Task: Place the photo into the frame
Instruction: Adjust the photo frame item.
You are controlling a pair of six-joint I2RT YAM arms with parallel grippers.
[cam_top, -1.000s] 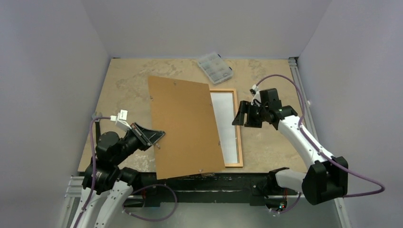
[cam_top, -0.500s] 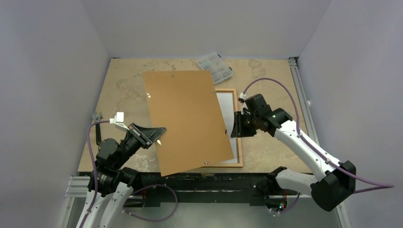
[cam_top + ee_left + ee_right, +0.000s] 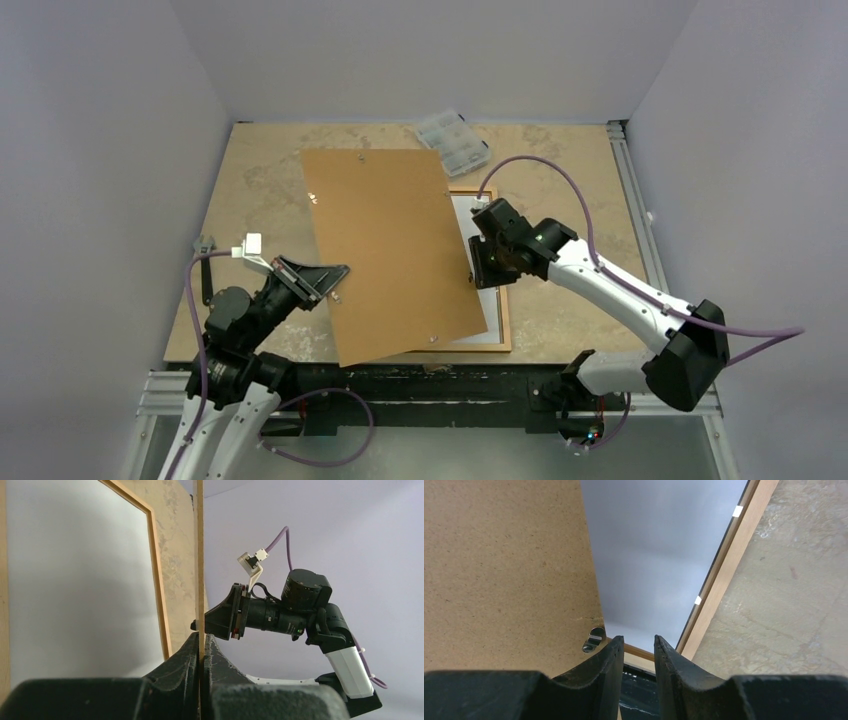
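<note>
Clamping the near left edge of the plain brown rectangular backing board (image 3: 395, 250), the left gripper (image 3: 332, 283) holds it tilted up. In the last second the right arm has swung in leftward, wrist bent down. The right gripper (image 3: 636, 645) has narrowed to a slim, empty gap beside the board's right edge, probably to steady it. Beneath, right of centre, lies the thin-railed orange-brown wooden frame (image 3: 503, 300). The white sheet inside it is likely the photo (image 3: 659, 555), face down.
</note>
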